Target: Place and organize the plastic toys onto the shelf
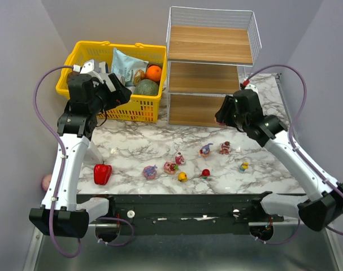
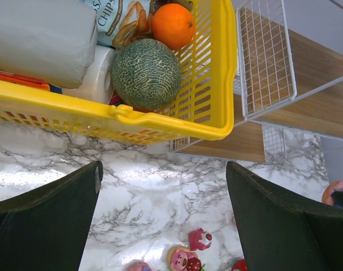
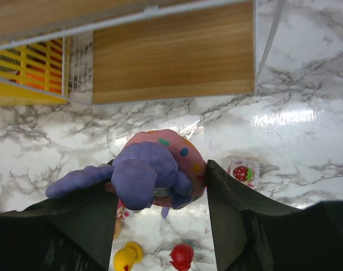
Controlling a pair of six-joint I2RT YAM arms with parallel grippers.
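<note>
On the far left, pink ball (image 1: 46, 182): peeking out past the table's edge, partly behind the left arm (image 1: 64, 169).
Yellow basket (image 1: 65, 84): sitting at the back left of the marble table (image 1: 131, 141), just beside the shelf's left side, and holding a melon (image 2: 146, 73), an orange (image 2: 172, 25) and a chips bag (image 1: 126, 65).
Left gripper (image 2: 164, 169): hanging over bare marble in front of the basket, its fingers spread wide and gripping nothing.
Red bell pepper (image 1: 102, 173): lying near the front edge, close to the left arm.
Loose toys: eight are lying scattered on the marble in front of the shelf, running from a purple-pink bunny (image 1: 150, 171) to a small yellow-and-blue figure (image 1: 244, 166). A yellow one (image 1: 182, 176) and a red round one (image 1: 205, 173) are lying nearest the front.
Shelf (image 1: 211, 52): standing at the back centre, showing three wooden boards inside white wire.
Right gripper (image 3: 160, 195): hovering over the marble just before the bottom board's right end, its fingers clamping a purple bunny toy (image 3: 143, 178).
Purple bunny toy: being carried off the table, clear of the shelf, with its pink spotted body showing behind and one long ear sticking out sideways.
</note>
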